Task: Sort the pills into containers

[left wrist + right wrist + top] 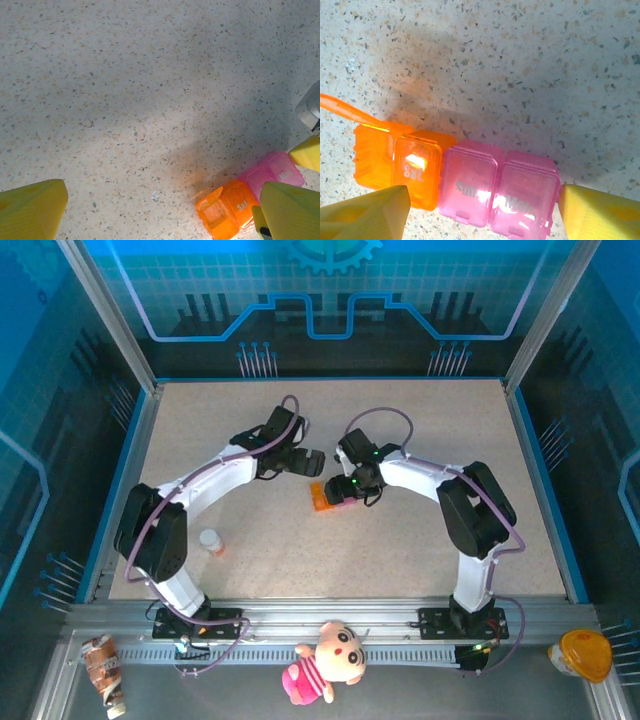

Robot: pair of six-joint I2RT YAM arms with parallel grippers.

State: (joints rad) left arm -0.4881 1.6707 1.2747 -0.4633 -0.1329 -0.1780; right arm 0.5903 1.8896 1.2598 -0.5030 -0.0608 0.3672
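The speckled table [420,550] takes up most of the space, walled in by blue panels. The left arm [205,485] reaches in from the near left and the right arm [455,490] from the near right, and their wrists meet around the middle of the table.

On the near rail, off the table, sit a pink plush doll [325,660], an orange-lidded cup [585,653] at the far right corner and a brown wrapped thing [103,672] at the left. A small white bottle [210,541] with an orange end lies on the table beside the left arm, well apart from the work.

The left gripper [162,192] hangs just left of the centre with its jaws spread wide and nothing between them.

The right gripper [482,200] is over the containers [322,498], one yellow fingertip at each end of the strip, jaws far apart. I cannot tell whether they press on it.

The containers [470,185] lie mid-table, partly under the right wrist, with the long axis running roughly left to right, orange end left and pink end right. There are four joined translucent boxes: two orange, two pink, with lids marked Sat, Sun and Mon. The lid of the end orange box stands open.
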